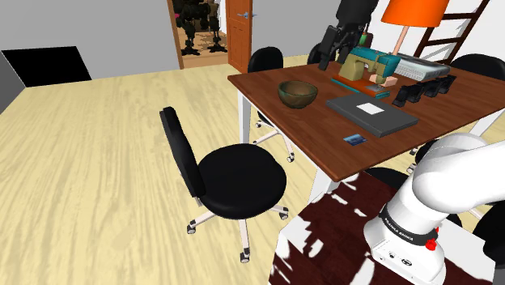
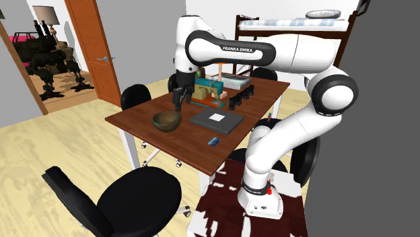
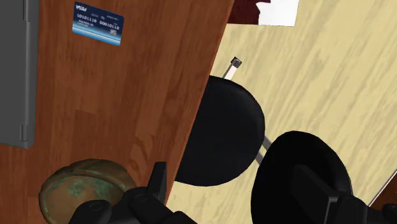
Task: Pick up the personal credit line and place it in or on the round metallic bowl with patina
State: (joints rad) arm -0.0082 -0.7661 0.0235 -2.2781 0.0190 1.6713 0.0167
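Observation:
The credit card (image 1: pixel 354 139) is small and blue and lies flat near the table's front edge (image 2: pixel 214 141). The round bowl (image 1: pixel 297 92), brownish with green patina, stands on the brown wooden table (image 1: pixel 267 85) beside a grey closed laptop (image 1: pixel 372 113). My black gripper (image 1: pixel 325 55) hangs above the table's far side, past the bowl (image 2: pixel 166 121) and well away from the card. In the wrist view the gripper (image 3: pixel 245 191) is open and holds nothing. There the bowl (image 3: pixel 83 191) sits close by the fingers and the card (image 3: pixel 97 24) lies further off.
A teal and tan sewing machine (image 1: pixel 368 65), dark small objects (image 1: pixel 421 89) and an orange lamp (image 1: pixel 413 12) crowd the table's back. Black office chairs (image 1: pixel 227 174) stand around the table. A dark red and white rug (image 1: pixel 340 235) lies by the stand.

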